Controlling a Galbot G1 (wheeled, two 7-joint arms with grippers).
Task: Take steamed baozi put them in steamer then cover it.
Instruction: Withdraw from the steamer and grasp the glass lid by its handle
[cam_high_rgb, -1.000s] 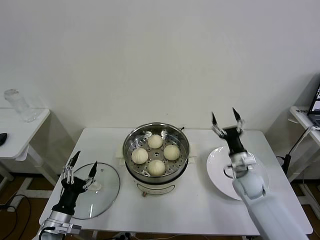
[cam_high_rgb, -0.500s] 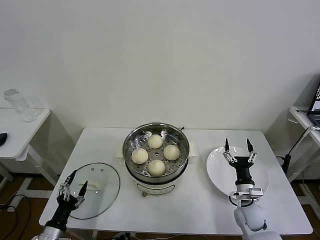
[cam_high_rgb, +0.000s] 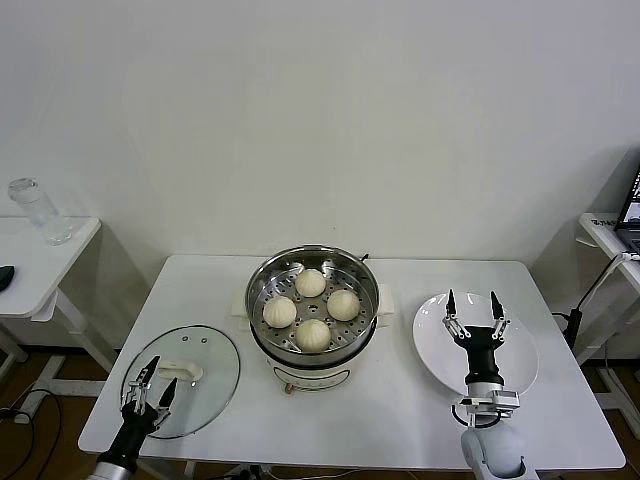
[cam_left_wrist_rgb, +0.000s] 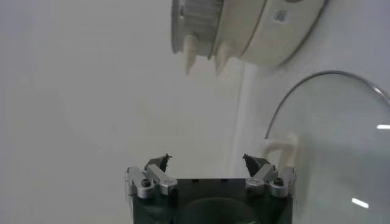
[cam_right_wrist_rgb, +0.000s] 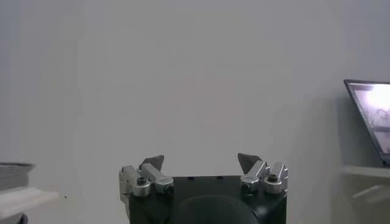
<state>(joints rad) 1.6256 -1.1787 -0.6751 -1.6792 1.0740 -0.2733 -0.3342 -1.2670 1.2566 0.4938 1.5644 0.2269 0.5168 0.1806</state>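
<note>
Head view: four steamed baozi sit on the perforated tray inside the one steamer, mid-tabletop. The single cover lies flat on the left near corner, so loading looks done and only covering remains. One white plate on the right carries no buns. The left tool hovers at the cover's near edge, fingers spread and holding nothing; the right tool stands over the plate, likewise spread and unladen.

Left wrist view: the released left tool faces the cover's white handle, beside the steamer's base.

Right wrist view: the right tool points at bare wall, released.
</note>
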